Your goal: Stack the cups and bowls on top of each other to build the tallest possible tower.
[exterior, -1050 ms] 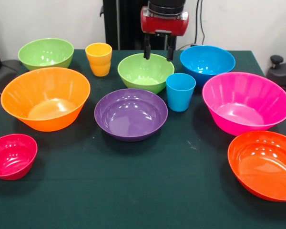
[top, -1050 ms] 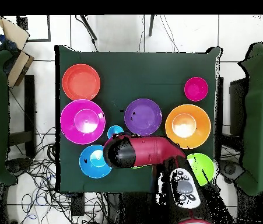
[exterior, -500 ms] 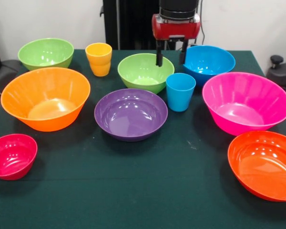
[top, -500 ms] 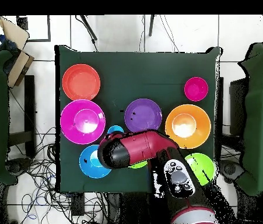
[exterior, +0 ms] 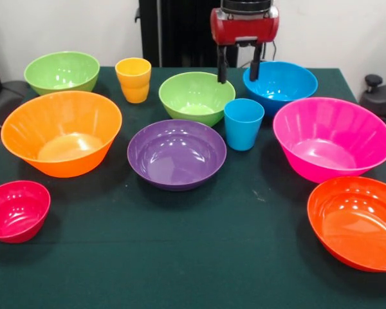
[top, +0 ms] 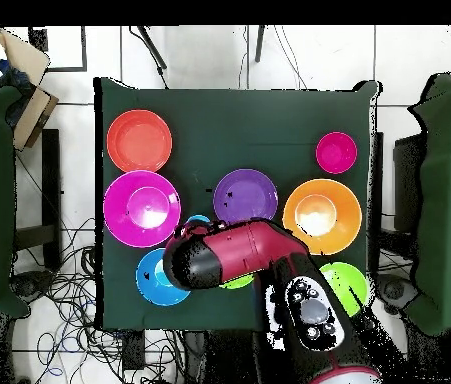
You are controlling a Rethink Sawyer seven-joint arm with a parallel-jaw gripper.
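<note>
Bowls and cups all single on green table (exterior: 199, 257), none stacked. Light blue cup (exterior: 244, 123) upright near centre, between green bowl (exterior: 196, 96) and pink bowl (exterior: 332, 136), w/ purple bowl (exterior: 177, 153) just beside and blue bowl (exterior: 280, 84) behind. Yellow-orange cup (exterior: 134, 79) upright, well apart from blue one. Gripper (exterior: 238, 69) empty, fingers spread, up above the light blue cup. Overhead: arm (top: 231, 258) covers most of that cup.
</note>
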